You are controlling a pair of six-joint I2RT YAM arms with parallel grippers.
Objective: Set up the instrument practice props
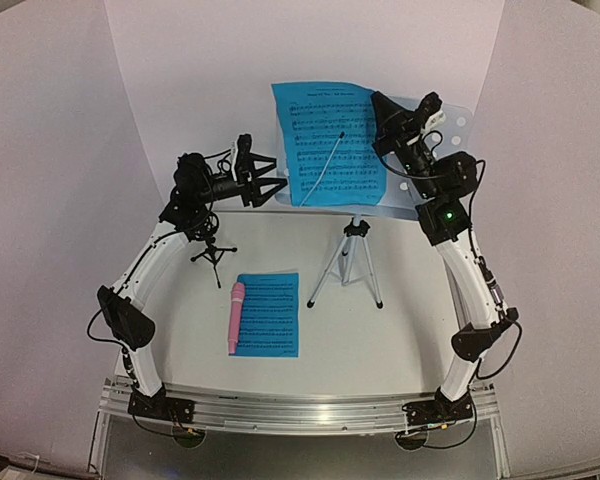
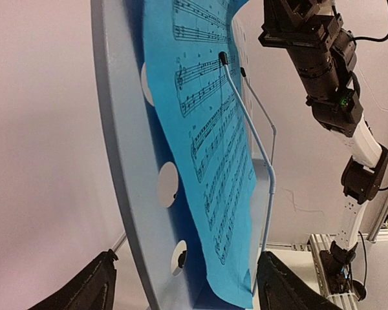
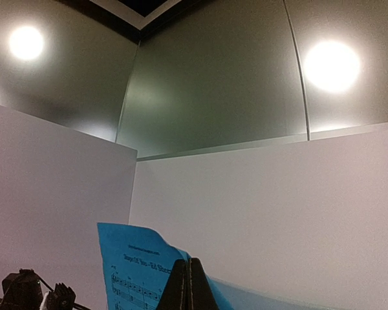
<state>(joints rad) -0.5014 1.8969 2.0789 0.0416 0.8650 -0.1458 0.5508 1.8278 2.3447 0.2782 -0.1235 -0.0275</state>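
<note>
Pink cylindrical microphone (image 1: 235,318) lying on white counter (image 1: 400,330), long axis running 12-to-6, overlapping 9 o'clock edge of bright blue music sheet (image 1: 275,315). Left pincer (image 1: 278,175) gaping wide, empty, hovering at 12 o'clock from it, nearer arm. Right pincer (image 3: 188,274) sitting closed by pale blue perforated stand (image 1: 460,125).

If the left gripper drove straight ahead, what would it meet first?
Likely the music stand edge, carrying the blue sheet, just ahead between the left gripper's open fingers; gap unclear.
</note>
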